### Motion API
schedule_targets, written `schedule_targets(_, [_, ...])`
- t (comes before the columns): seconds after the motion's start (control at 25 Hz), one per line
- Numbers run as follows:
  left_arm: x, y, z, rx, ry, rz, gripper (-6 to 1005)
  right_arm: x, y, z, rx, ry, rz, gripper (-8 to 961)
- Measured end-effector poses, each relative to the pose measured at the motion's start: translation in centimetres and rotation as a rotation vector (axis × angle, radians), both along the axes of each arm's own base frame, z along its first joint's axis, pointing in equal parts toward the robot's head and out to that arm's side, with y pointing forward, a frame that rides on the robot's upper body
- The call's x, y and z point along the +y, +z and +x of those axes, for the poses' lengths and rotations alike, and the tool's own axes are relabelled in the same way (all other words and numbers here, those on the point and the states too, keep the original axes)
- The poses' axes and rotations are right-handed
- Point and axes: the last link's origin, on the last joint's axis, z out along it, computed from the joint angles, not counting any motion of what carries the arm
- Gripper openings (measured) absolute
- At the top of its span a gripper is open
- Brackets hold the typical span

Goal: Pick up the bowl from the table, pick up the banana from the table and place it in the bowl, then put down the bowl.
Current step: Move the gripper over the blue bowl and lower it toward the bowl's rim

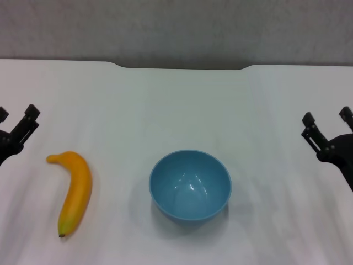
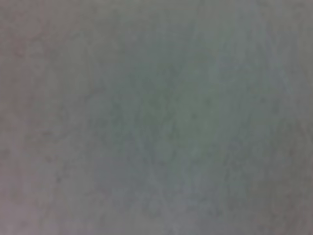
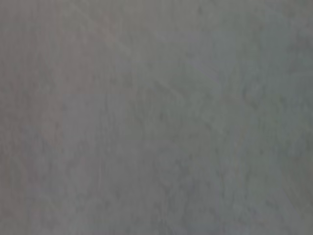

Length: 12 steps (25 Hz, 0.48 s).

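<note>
You see the bowl (image 1: pixel 190 185) upright mid-bench (image 1: pixel 176 105), the banana (image 1: pixel 73 192) lying well to its left. Left gripper (image 1: pixel 15 119) and right gripper (image 1: pixel 326 123) wait at the bench sides, jaws released, empty.

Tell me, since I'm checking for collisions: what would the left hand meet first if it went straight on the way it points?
Probably nothing: the left hand, open, points toward the table's far edge, away from the banana. Depth is unclear.
</note>
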Motion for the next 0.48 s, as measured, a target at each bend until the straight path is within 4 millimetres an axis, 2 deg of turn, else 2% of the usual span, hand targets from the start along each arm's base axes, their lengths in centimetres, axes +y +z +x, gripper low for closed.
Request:
schedule_targets(0.28, [-0.3, -0.1, -0.4, 0.004, 0.015, 0.001, 894, -0.4, 0.3, 0.8, -0.005, -0.022, 0.015, 866])
schedule_targets(0.48, [-0.6, -0.2, -0.6, 0.008, 0.026, -0.002, 893, -0.2, -0.4, 0.9, -0.007, -0.056, -0.033, 866])
